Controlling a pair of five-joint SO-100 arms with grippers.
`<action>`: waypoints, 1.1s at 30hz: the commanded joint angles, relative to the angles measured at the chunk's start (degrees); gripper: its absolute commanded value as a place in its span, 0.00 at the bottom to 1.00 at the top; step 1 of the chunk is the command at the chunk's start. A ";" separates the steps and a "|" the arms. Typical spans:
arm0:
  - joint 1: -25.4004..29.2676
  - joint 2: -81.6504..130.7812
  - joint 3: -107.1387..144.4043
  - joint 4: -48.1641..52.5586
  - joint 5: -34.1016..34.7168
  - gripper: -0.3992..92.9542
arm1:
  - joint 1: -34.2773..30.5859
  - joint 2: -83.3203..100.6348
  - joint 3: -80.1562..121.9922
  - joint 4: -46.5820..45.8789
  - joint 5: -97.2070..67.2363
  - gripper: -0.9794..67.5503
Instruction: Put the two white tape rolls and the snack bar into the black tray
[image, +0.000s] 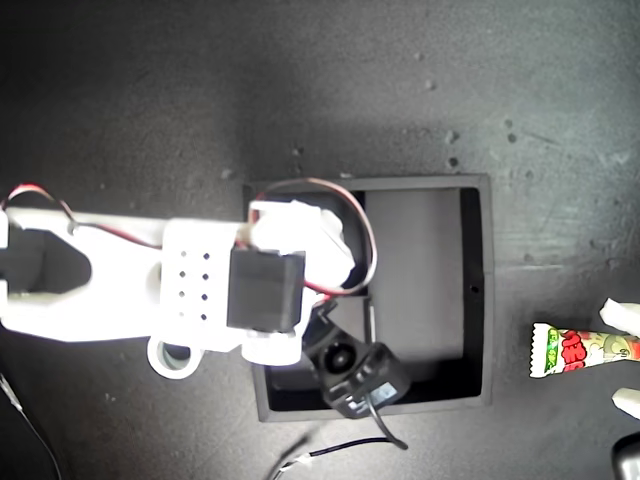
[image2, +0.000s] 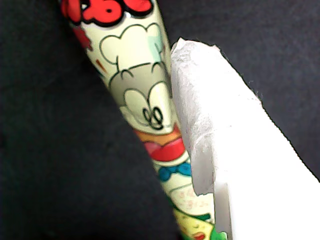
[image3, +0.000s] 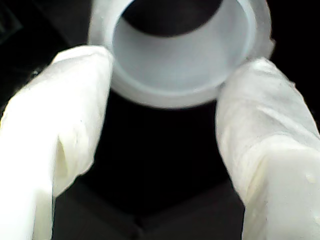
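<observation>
Tray (image: 475, 290) under second pincer (image3: 165, 95) gripping tape roll (image3: 180, 50).

A robotics test bench (image: 330, 80), lab or hobby workshop: a dark mat-like surface lies all around the black tray (image: 478, 300), and a white printed arm (image: 120, 280) with loose red and black wires (image: 340, 200) reaches over it.

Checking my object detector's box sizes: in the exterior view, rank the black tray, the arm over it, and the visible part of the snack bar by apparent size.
1. Arm, though nearer the camera, so unsure
2. Black tray
3. Snack bar, cut off at the exterior view's right edge
</observation>
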 joint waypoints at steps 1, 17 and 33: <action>-1.58 12.13 3.43 1.05 0.35 0.16 | -3.60 -0.53 5.62 -7.29 5.62 0.47; 11.07 55.02 41.57 -0.18 -21.45 0.15 | -2.55 -11.60 11.34 -8.61 12.57 0.01; 31.90 63.37 84.55 -29.79 -31.90 0.14 | 13.71 -10.72 -7.82 14.59 31.46 0.01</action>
